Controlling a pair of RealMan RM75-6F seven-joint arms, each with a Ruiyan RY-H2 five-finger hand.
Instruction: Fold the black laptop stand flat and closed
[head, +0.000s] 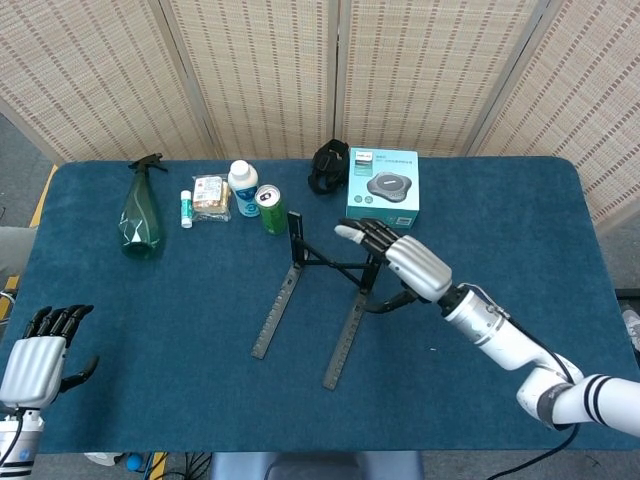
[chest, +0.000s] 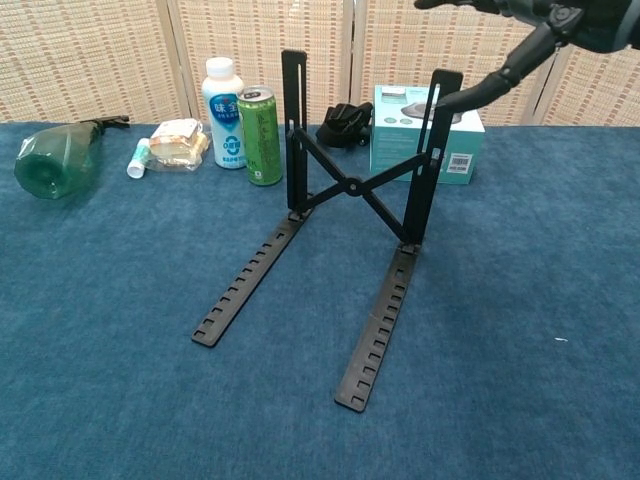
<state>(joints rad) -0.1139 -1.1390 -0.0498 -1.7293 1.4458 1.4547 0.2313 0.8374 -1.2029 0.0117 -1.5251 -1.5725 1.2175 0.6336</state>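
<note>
The black laptop stand (head: 318, 298) (chest: 345, 220) stands unfolded in the middle of the blue table, its two notched rails flat on the cloth and its uprights joined by a crossed brace. My right hand (head: 400, 262) hovers above the stand's right upright with fingers spread, holding nothing; the chest view catches only its dark fingers (chest: 520, 30) at the top right edge. My left hand (head: 45, 352) hangs open off the table's near left corner, far from the stand.
Along the far side lie a green spray bottle (head: 139, 213), a small tube (head: 186, 209), a snack pack (head: 210, 195), a white bottle (head: 242, 188), a green can (head: 270, 209), a black object (head: 328, 167) and a teal box (head: 383, 188).
</note>
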